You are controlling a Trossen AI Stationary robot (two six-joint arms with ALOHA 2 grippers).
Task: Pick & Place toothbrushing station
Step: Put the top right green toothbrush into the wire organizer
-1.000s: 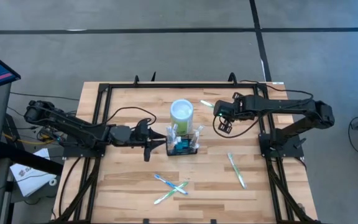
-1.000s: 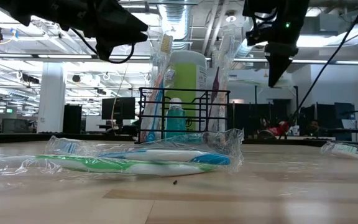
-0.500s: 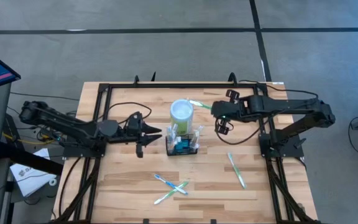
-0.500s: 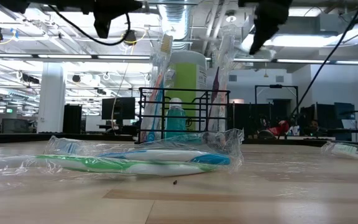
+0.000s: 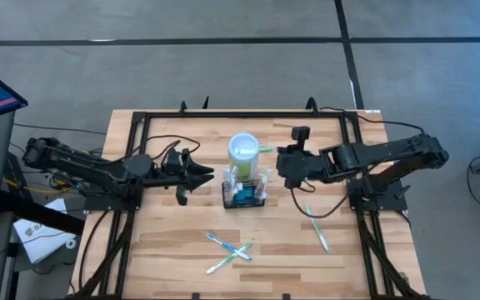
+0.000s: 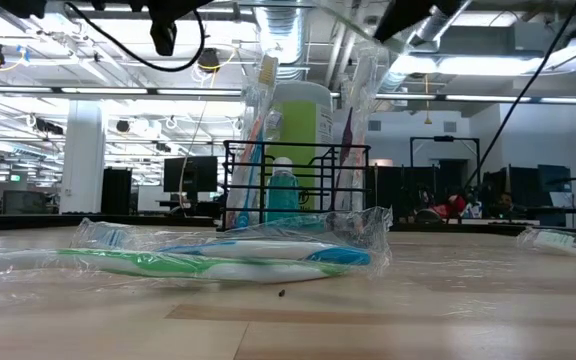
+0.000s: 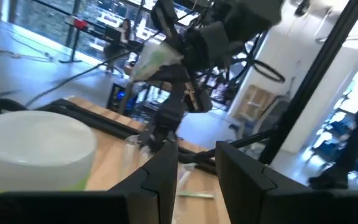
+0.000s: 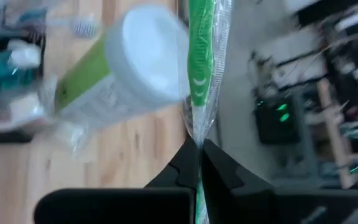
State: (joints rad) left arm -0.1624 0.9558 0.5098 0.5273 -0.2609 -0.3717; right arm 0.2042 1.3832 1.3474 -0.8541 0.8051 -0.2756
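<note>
High view: right gripper (image 5: 280, 161) clamped on a wrapped toothbrush (image 5: 265, 151), held level just right of the cup (image 5: 243, 148), probably for dropping into the caddy (image 5: 245, 193) at frame centre. Left gripper (image 5: 202, 174) empty, part-open, left of the caddy. Bare wooden table (image 5: 165, 242), grey floor.

Low view: caddy mid-frame, open office behind.

Right wrist view: pinching the green brush.
</note>
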